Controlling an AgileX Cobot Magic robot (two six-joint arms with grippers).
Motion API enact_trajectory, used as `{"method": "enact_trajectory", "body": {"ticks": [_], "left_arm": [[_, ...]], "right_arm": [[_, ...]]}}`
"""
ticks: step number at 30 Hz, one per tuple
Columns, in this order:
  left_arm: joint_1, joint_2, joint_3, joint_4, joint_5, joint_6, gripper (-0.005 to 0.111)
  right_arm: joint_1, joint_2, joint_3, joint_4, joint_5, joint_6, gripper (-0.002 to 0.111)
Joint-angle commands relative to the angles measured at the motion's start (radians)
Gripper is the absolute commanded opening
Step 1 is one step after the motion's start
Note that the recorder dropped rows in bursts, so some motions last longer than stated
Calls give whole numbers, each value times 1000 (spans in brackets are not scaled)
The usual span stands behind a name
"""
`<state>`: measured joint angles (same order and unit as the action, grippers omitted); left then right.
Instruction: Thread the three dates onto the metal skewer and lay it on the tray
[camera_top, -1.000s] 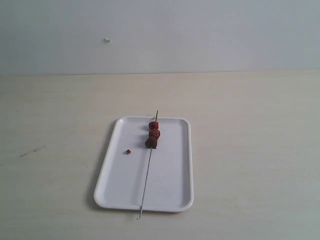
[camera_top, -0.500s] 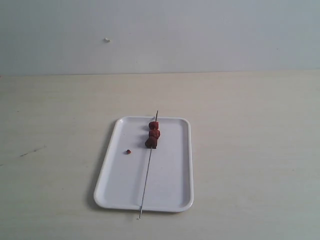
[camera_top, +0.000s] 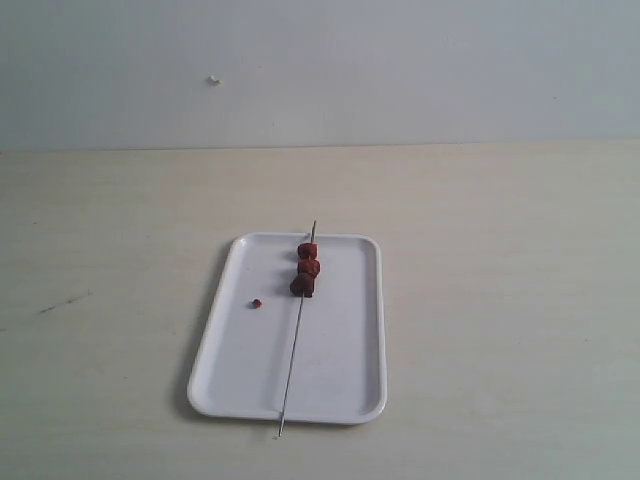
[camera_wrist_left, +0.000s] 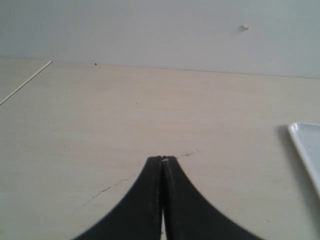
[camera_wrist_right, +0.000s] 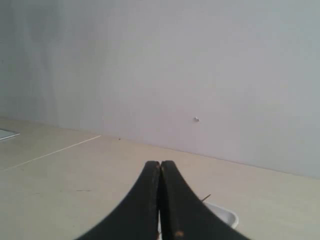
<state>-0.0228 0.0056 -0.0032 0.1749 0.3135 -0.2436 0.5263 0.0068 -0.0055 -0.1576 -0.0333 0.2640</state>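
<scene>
The metal skewer (camera_top: 296, 345) lies lengthwise on the white tray (camera_top: 345, 360), which sits on a pale table (camera_top: 500, 300). The skewer is a little longer than the tray, so its far tip pokes past the far rim and its near tip reaches just past the near rim. Three dates (camera_top: 308, 268) are threaded on it, bunched together and touching one another, near the far end of the tray. Judged from this layout, both parts of the job look done: the fruit is on the rod and the rod is on the tray, with no step visibly left. Counted, there is one skewer, three dates, one tray, and one tiny reddish crumb (camera_top: 258, 303) lying loose on the tray, beside the dates but apart from the rod. There are two grippers, and neither appears in the overall view. The left gripper (camera_wrist_left: 162, 159) has its black jaws pressed together on nothing, above bare table near a corner of the tray. The right gripper (camera_wrist_right: 160, 163) is likewise closed and empty, facing the wall.
</scene>
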Motion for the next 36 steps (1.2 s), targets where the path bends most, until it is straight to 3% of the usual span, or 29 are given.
{"method": "enact_trajectory", "body": {"ticks": [1,6,10,14,18,36], "left_arm": [[3,-6,3,3,-2,0,0],[3,-6,3,3,-2,0,0],[3,-6,3,3,-2,0,0],[3,-6,3,3,-2,0,0],[3,-6,3,3,-2,0,0],[3,-6,3,3,-2,0,0]], "right_arm": [[9,-7,6,1,1,2,0],[-28,-7,6,1,5,-2,0],[-162,-7,6,-3,39,-14,0],[-307,-7,6,-3,182,-69,0],[-386,-7,6,-3,311,-84,0],[-410,-7,6,-1,319,-80,0]]}}
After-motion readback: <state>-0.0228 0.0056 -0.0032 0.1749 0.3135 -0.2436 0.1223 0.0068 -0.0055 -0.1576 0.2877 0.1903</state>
